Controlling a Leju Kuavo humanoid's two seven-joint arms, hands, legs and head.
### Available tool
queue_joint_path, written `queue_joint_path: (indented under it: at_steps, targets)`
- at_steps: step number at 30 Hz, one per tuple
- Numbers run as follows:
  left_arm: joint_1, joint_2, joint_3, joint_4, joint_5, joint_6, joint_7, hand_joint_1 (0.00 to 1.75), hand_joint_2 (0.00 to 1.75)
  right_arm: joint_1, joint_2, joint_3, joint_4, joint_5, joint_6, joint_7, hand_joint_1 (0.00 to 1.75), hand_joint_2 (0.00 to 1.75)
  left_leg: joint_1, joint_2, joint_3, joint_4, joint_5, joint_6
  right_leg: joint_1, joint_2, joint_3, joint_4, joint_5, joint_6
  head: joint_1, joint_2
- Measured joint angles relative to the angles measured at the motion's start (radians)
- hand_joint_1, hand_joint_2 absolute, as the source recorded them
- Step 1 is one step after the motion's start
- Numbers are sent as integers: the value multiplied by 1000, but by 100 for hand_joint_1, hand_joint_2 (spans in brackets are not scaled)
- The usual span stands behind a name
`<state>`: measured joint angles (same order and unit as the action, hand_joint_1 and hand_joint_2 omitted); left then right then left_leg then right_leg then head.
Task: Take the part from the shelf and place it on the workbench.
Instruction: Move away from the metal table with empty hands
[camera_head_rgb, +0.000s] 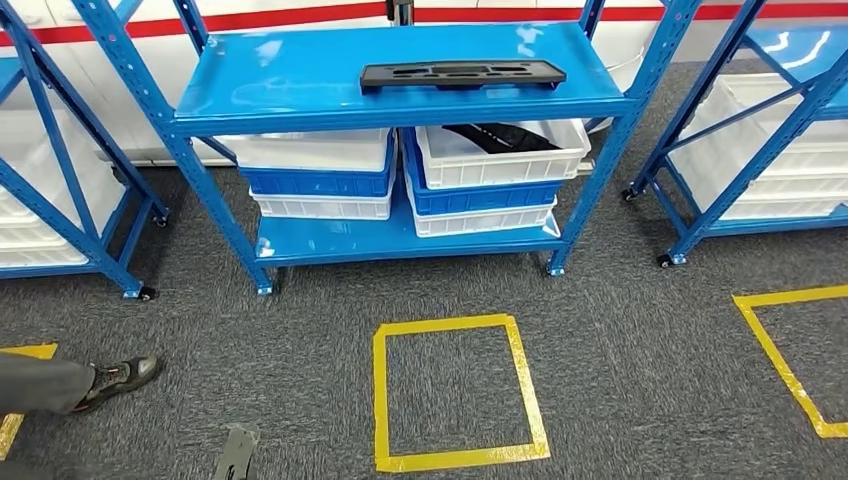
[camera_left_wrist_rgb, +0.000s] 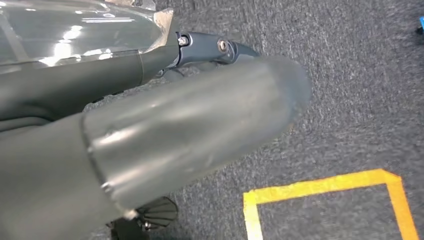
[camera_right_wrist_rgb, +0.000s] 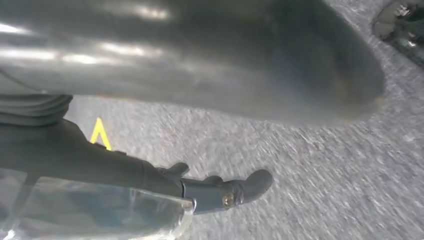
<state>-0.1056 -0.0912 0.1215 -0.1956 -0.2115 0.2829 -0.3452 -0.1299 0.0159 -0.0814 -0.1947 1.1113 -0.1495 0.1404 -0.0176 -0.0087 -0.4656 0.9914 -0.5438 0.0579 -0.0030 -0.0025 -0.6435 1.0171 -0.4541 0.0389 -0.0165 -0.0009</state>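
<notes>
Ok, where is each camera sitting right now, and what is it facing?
Head view: high on the body, looking forward and down at the blue shelf with the black part on top, and the yellow floor square.
Left wrist view: behind the left hand, facing grey carpet and a yellow tape corner.
Right wrist view: behind the right hand, facing blurred carpet.
Shared: head and left wrist views both show yellow tape on carpet.
</notes>
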Motion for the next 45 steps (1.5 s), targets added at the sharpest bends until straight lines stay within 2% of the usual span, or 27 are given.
queue_joint_path:
  at_steps: [3, 5, 7, 8, 9, 10, 11, 13, 14, 15, 17, 20, 22, 24, 26, 27, 28, 30, 31, 33, 35, 38, 39, 40, 42, 43, 45]
  targets:
    - [-3, 0, 0, 0, -2, 1, 2, 0, 0, 0, 0, -6, 0, -5, 4, 0, 0, 0, 0, 1, 16, 37, -16, -17, -14, 2, 45, -7, 12, -37, -2, 0]
    - [-7, 0, 0, 0, -3, 1, 2, 0, 0, -3, -1, -10, -1, -5, 5, -1, 0, 0, 8, 2, -41, 142, -34, -29, -18, 3, 70, -7, 7, -52, -6, 0]
    - [-8, 0, 0, 0, -4, 1, 2, 0, 0, -7, -2, -14, -1, -5, 6, -1, 0, 0, 19, 3, -137, 262, -86, -42, -19, 6, 84, -7, -10, -56, -9, 0]
    - [-7, 0, 0, 0, -4, 1, 3, 0, 0, -6, -2, -15, -1, -5, 6, -1, 0, 0, 25, 4, -174, 288, -119, -48, -20, 9, 93, -7, -21, -54, -9, 0]
    - [-6, 0, 0, 0, -4, 1, 3, 0, 0, -5, -2, -15, -1, -5, 6, -1, 0, 0, 29, 5, -196, 285, -138, -54, -21, 11, 106, -7, -32, -51, -9, 0]
    - [-6, 1, 0, 0, -4, 1, 3, 0, 0, -3, -2, -15, -1, -5, 7, -1, 0, 0, 33, 6, -205, 254, -130, -57, -23, 13, 122, -7, -44, -48, -9, 0]
    - [-5, 2, 0, 0, -4, 1, 3, 0, 0, -2, -1, -15, -1, -5, 7, -1, 0, 0, 36, 6, -204, 201, -87, -59, -24, 14, 137, -8, -58, -43, -9, 0]
    - [-3, 3, 0, 1, -4, 1, 3, 0, 0, -2, -1, -16, 0, -6, 7, -1, 0, 0, 35, 9, -195, 94, 44, -53, -24, 17, 161, -9, -83, -32, -10, 0]
    - [-2, 3, 0, 1, -4, 1, 3, 0, 0, -4, 0, -16, 0, -6, 7, -1, 0, 0, 32, 10, -188, 63, 91, -46, -22, 18, 168, -13, -93, -24, -10, 0]
    - [-1, 3, 0, 2, -4, 1, 4, 0, 0, -5, 0, -16, 0, -6, 7, -1, 0, 0, 29, 10, -183, 49, 114, -38, -19, 19, 178, -15, -97, -16, -10, 0]
    - [-1, 3, 0, 2, -4, 1, 4, 0, 0, -6, 0, -17, 0, -6, 7, -1, 0, 0, 26, 8, -173, 41, 113, -29, -16, 19, 193, -19, -98, -5, -8, 0]
    - [-1, 3, 0, 1, -4, 1, 4, 0, 0, -6, 0, -17, 0, -6, 7, -1, 0, 0, 26, 7, -172, 38, 114, -27, -15, 19, 198, -17, -95, -2, -9, 0]
    - [-3, 3, 0, 1, -4, 1, 3, 0, 0, -7, 0, -17, 0, -6, 7, -2, 0, 0, 25, 6, -166, 35, 114, -20, -12, 19, 198, -15, -90, 7, -8, 0]
    - [-4, 2, 2, 0, -6, 0, 0, 0, 0, -8, -2, -25, -1, -18, 17, -8, 0, 0, 23, 2, -122, 19, 93, -2, -13, 16, 107, 98, -111, 14, -4, 0]
    - [-3, 0, 5, 0, -10, 0, -3, 0, 0, -7, -6, -43, -1, -39, 35, -18, 0, 0, 22, -4, -57, 6, 51, 8, -16, 13, 7, 153, -106, 24, 0, 0]
    - [-2, -1, 6, 0, -12, 1, -4, 0, 0, -3, -8, -52, -1, -48, 46, -23, 0, 0, 21, -7, -34, 6, 31, 5, -15, 11, -4, 102, -66, 33, 1, 0]
    - [-2, -1, 6, 0, -15, 1, -4, 0, 0, -2, -9, -57, 0, -49, 51, -25, 0, 0, 20, -8, -21, 7, 19, 0, -14, 8, 4, 50, -23, 34, 1, 0]
    - [-3, -3, 8, 1, -19, 2, -5, 0, 0, -1, -10, -63, 1, -43, 64, -33, 0, 0, 16, -10, -9, 10, 2, -12, -6, 5, 18, 3, 27, 14, -1, 0]
    - [-4, -4, 9, 1, -21, 2, -5, 0, 0, -2, -10, -65, 1, -38, 70, -37, 0, 0, 15, -11, -4, 11, -3, -17, -4, 4, 21, 3, 25, -3, -2, 0]
    - [-6, -5, 10, 0, -24, 3, -7, 0, 0, -2, -8, -65, 0, -28, 74, -41, 0, 0, 16, -9, -9, 25, -8, -25, -11, 5, 33, -4, 25, -20, -4, 0]
    - [-8, -5, 10, 0, -27, 3, -8, 0, 0, -5, -7, -65, 0, -22, 74, -43, 0, 0, 20, -5, -48, 95, -27, -36, -19, 4, 48, -10, 19, -32, -5, 0]
    - [-7, -6, 11, 0, -28, 3, -8, 0, 0, -8, -7, -65, 0, -16, 77, -43, 0, 0, 29, 1, -162, 260, -89, -55, -18, 3, 63, -11, 5, -48, -5, 0]
    - [-6, -6, 12, 0, -28, 3, -7, 0, 0, -8, -7, -65, 0, -15, 78, -43, 0, 0, 31, 2, -187, 276, -85, -58, -18, 3, 69, -11, 0, -49, -5, 0]
    - [-6, -6, 13, 0, -28, 3, -7, 0, 0, -8, -7, -65, 0, -13, 78, -43, 0, 0, 33, 4, -194, 254, -57, -60, -18, 3, 75, -11, -4, -49, -5, 0]
    - [-6, -5, 14, 0, -28, 4, -5, 0, 0, -8, -7, -65, 0, -10, 78, -43, 0, 0, 35, 12, -163, 135, 34, -56, -19, 3, 89, -12, -13, -44, -5, 0]
    - [-8, -4, 14, 0, -28, 5, -4, 0, 0, -9, -6, -65, 0, -9, 78, -43, 0, 0, 33, 17, -145, 81, 57, -51, -17, 3, 93, -12, -16, -41, -5, 0]
    - [-10, -4, 14, 0, -28, 7, 0, 0, 0, -9, -6, -65, 0, -6, 79, -43, 0, 0, 26, 22, -130, 34, 62, -38, -14, 1, 96, -12, -22, -31, -4, 0]
